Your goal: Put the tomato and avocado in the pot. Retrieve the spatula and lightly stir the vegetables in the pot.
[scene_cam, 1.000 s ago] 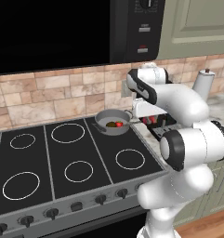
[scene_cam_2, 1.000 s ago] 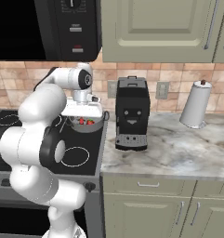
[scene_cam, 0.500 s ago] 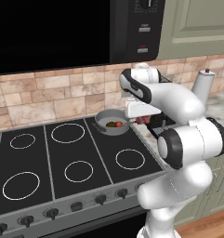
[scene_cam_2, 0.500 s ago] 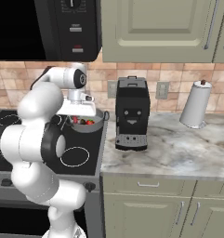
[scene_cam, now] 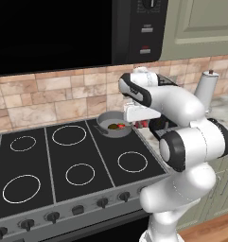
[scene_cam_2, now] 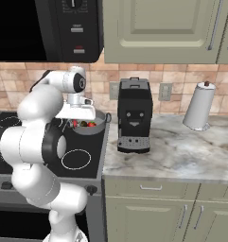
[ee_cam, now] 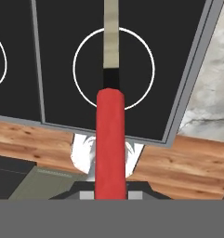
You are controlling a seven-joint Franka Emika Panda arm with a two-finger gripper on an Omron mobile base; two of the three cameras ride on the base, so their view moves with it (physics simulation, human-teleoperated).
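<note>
We see the claw [ee_cam: 110,193] clamped on the slim spatula [ee_cam: 110,139] by its red handle, the pale shaft running out over a black stove burner ring [ee_cam: 114,69]. The shallow round grey metal pot [scene_cam: 114,126] sits at the stove's back right corner, holding the small glossy red tomato [scene_cam_2: 91,124] and the dark olive-green avocado [scene_cam: 114,126]. The tall black coffee machine [scene_cam_2: 133,115] stands near the pot on the marble surface [scene_cam_2: 181,151], with a white paper-towel roll [scene_cam_2: 198,106] well apart.

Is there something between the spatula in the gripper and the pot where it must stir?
Nothing visible does. The gripper is shut on the spatula by its red handle. The pot is open, with only the tomato and something dark inside.
</note>
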